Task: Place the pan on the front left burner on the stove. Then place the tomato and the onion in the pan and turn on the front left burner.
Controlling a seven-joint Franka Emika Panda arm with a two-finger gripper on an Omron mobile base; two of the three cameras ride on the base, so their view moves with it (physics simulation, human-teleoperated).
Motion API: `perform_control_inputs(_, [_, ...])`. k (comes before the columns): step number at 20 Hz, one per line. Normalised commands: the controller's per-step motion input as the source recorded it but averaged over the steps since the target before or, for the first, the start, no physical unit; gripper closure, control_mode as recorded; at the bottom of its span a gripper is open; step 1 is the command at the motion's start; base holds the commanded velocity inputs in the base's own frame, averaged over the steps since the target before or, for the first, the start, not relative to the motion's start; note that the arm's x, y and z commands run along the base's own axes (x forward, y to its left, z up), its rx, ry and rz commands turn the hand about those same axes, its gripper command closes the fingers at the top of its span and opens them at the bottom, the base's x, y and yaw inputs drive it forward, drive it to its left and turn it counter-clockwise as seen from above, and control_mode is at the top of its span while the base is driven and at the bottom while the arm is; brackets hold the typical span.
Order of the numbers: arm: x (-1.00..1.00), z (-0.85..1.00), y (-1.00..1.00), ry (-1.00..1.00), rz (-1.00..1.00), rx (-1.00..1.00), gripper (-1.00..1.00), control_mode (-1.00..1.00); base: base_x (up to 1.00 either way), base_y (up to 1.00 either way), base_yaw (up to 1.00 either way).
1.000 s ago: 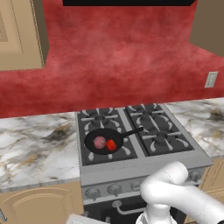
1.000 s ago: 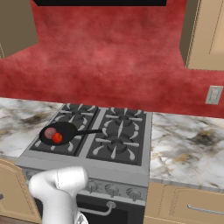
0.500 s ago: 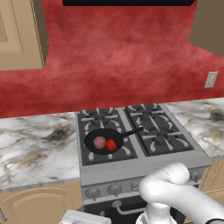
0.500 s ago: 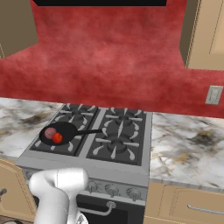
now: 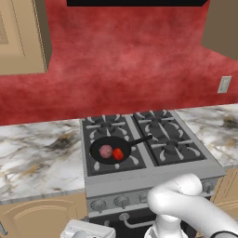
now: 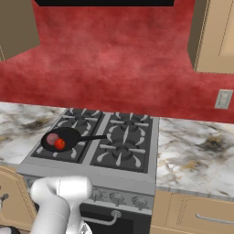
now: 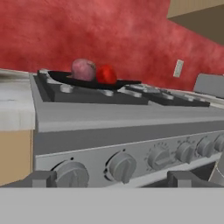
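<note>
**Knob step pending: risk of picking the wrong knob**

Sitting on the front left burner [image 5: 113, 155] of the stove [image 5: 153, 175]: pan [image 5: 110, 149], holding onion [image 5: 106, 150] and tomato [image 5: 118, 154], well above and beyond the fingers. Hovering low before the knob row: gripper [image 7: 110, 178], fingers [image 7: 40, 179] spread wide, gripping nothing. Facing several look-alike knobs [image 7: 121, 166]; possibly turning a neighbouring one, lighting another burner. Possibly slipping off the round knob if closing off-centre.
</note>
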Motion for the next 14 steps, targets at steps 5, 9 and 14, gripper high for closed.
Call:
perform_control_inputs(5, [0.00,0.00,-0.08,0.00,0.02,0.00,-1.00,-1.00,0.00,0.00,0.00])
perform_control_inputs(9, [0.00,0.00,-0.26,0.00,0.02,0.00,-1.00,-1.00,0.00,0.00,0.00])
perform_control_inputs(14, [0.00,0.00,-0.32,0.00,0.04,0.00,-1.00,-1.00,0.00,0.00,0.00])
